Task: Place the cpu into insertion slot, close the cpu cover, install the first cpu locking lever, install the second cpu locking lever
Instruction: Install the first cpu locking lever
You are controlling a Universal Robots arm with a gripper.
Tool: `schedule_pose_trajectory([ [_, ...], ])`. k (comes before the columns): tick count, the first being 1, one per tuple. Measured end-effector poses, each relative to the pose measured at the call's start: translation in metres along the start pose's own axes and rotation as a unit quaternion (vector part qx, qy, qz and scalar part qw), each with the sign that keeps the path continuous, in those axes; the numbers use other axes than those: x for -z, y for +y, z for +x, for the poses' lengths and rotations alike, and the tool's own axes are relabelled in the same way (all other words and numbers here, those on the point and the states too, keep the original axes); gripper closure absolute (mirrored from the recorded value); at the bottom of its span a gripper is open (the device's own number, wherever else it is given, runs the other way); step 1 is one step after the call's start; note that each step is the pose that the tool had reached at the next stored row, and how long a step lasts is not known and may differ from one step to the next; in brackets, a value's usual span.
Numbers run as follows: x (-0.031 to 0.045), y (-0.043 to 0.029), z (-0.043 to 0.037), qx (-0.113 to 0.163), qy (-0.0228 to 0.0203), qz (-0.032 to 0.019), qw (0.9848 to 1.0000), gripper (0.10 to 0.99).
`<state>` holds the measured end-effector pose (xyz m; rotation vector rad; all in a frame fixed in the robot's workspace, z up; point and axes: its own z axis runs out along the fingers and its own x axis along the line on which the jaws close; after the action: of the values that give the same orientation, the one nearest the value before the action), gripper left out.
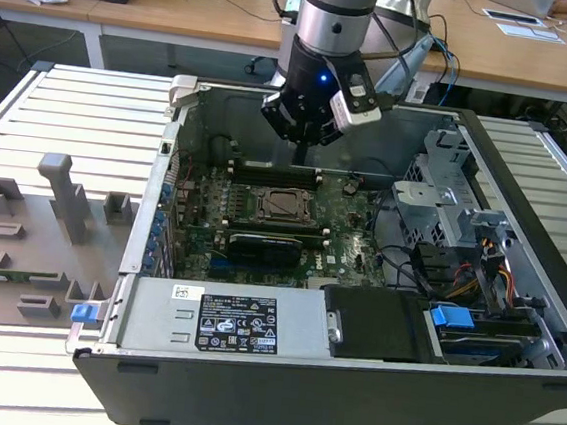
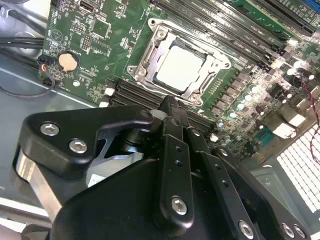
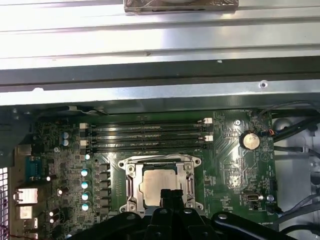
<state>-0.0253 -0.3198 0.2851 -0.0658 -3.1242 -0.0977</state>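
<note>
The cpu (image 2: 179, 66) sits in the insertion slot (image 3: 131, 184), with the cpu cover (image 2: 150, 50) down over it. Lever status cannot be confirmed. The gripper (image 2: 169, 106) hangs above the socket, fingers together, apparently holding nothing.

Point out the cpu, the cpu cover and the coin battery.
cpu (image 2: 180, 67), second wrist view, middle of its metal top.
cpu cover (image 3: 131, 176), first wrist view, side bar of the frame.
coin battery (image 3: 249, 140), first wrist view, its face.
</note>
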Motion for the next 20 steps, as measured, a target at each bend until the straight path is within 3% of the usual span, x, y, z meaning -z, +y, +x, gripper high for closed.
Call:
schedule_pose_trajectory([
  [3, 0.0132, 0.0008, 0.0002, 0.0, 0.0, 0.0, 1.0, 0.98],
  [6, 0.0195, 0.0012, 0.0003, 0.0, 0.0, 0.0, 1.0, 0.98],
  [14, 0.03, 0.0019, 0.0004, 0.0, 0.0, 0.0, 1.0, 0.98],
  [20, 0.0309, 0.0019, 0.0004, 0.0, 0.0, 0.0, 1.0, 0.98],
])
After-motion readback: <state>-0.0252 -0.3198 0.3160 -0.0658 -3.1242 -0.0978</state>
